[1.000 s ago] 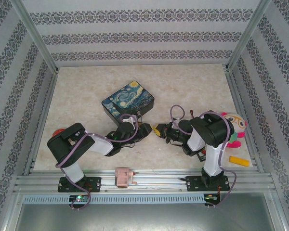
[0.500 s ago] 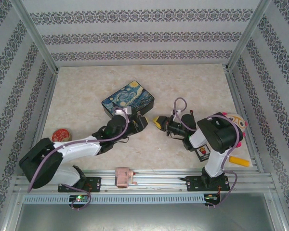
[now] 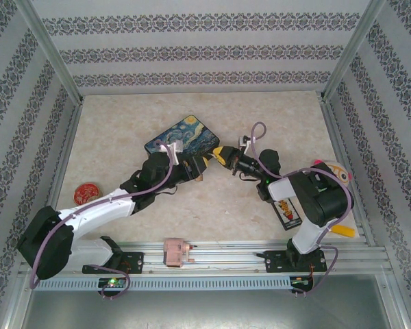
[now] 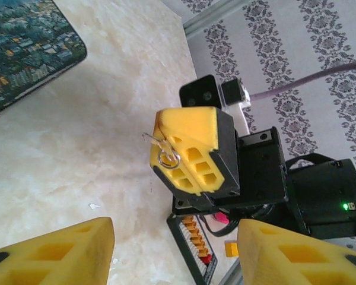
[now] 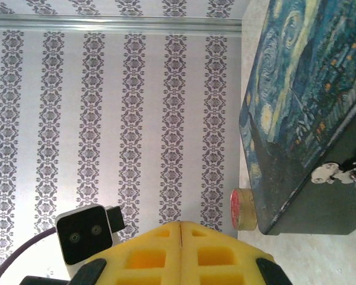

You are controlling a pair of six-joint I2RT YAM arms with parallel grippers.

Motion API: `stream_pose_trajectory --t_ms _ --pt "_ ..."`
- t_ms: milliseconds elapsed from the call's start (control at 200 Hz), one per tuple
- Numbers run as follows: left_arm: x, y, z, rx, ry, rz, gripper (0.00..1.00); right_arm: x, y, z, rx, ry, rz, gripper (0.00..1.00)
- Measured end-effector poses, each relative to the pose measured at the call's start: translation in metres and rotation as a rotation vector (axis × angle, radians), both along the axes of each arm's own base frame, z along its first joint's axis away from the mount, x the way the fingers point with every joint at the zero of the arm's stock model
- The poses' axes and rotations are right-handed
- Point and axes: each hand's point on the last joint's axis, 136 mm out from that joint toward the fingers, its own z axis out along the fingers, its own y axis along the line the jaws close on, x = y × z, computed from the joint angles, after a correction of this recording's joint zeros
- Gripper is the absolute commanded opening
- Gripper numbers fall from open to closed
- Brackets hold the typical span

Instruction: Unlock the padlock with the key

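My right gripper [image 3: 222, 156] is shut, its yellow fingers [image 4: 190, 155] pressed together. A small silver key ring [image 4: 168, 158] and a thin metal tip stick out of the finger seam, so the key is pinched there, mostly hidden. My left gripper [image 3: 196, 168] faces it, open with nothing between the fingers [image 4: 77, 249]. The starry-night box [image 3: 182, 136] lies just behind both grippers. On its dark front sits a silver hasp [image 5: 327, 173], with a thin silver loop beside it at the frame edge. The padlock's brass body is out of view there.
A round red-topped tin [image 3: 88, 190] lies at the left. A black device with orange buttons [image 3: 288, 211] lies under the right arm. A plush toy [image 3: 334, 175] and a yellow block [image 3: 341, 229] are at the right. A pink object [image 3: 178, 251] rests on the front rail.
The left arm has stretched forward and its gripper moved up towards the box. My right gripper moved up and forward with the key, so the two grippers now face each other.
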Motion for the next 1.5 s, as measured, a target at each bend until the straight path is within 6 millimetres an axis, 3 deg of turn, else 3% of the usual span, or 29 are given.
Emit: stream_pose_trajectory --t_ms 290,580,969,1114,1239,1439,1499 --pt "0.012 -0.009 -0.013 -0.046 0.039 -0.012 0.49 -0.007 0.01 0.002 0.004 -0.001 0.029 0.0" --pt "0.026 -0.009 -0.003 -0.146 0.026 0.005 0.38 -0.017 0.022 0.002 0.004 -0.002 0.064 0.0" --pt "0.028 -0.006 -0.011 -0.197 0.054 0.018 0.25 -0.02 0.026 0.004 0.007 -0.002 0.075 0.0" --pt "0.03 -0.008 -0.012 -0.215 0.06 0.017 0.15 -0.019 0.025 0.004 0.008 -0.002 0.072 0.0" --pt "0.032 -0.007 -0.014 -0.232 0.064 0.023 0.0 -0.018 0.025 0.002 0.006 0.004 0.063 0.0" --pt "0.032 -0.008 -0.013 -0.241 0.065 0.018 0.0 -0.017 0.024 0.003 0.006 0.002 0.055 0.0" --pt "0.032 -0.008 -0.012 -0.238 0.06 0.009 0.0 -0.017 0.022 0.004 0.004 -0.002 0.054 0.11"
